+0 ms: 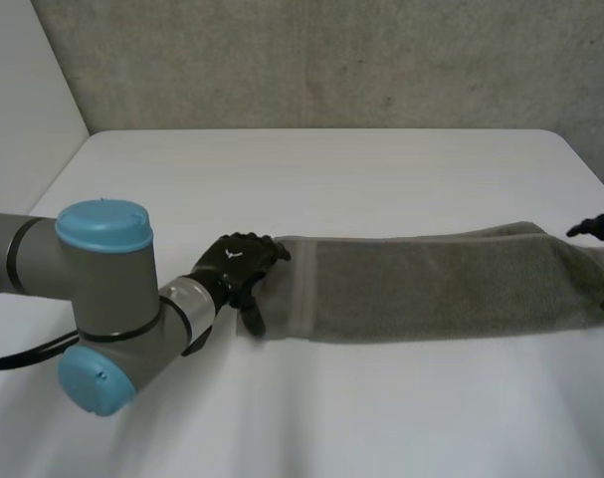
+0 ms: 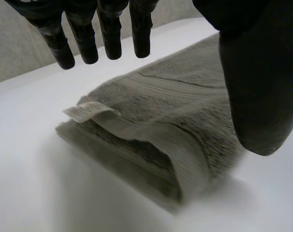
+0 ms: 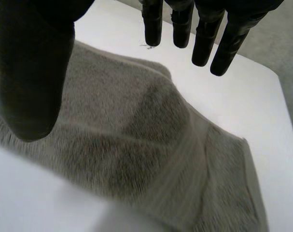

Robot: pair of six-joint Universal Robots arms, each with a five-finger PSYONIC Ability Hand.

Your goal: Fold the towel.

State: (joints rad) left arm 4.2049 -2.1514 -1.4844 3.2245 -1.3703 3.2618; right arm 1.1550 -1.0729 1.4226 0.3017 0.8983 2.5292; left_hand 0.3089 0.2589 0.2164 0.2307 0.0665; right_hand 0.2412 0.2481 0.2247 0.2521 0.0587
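Observation:
A grey-green towel [image 1: 431,284] lies folded into a long strip across the white table [image 1: 311,169], running from the middle to the right edge. My left hand [image 1: 234,267] sits at the strip's left end, open, with fingers straight over the end and the thumb beside it. In the left wrist view the hand [image 2: 252,87] hovers above the layered towel end [image 2: 175,106], where a small white label [image 2: 86,111] sticks out. My right hand [image 1: 598,229] is at the strip's right end. In its wrist view the hand [image 3: 30,72] is open above the towel [image 3: 136,135], gripping nothing.
My left arm's grey elbow with light-blue caps [image 1: 102,299] stands over the table's near left. A grey wall [image 1: 331,60] rises behind the table's far edge.

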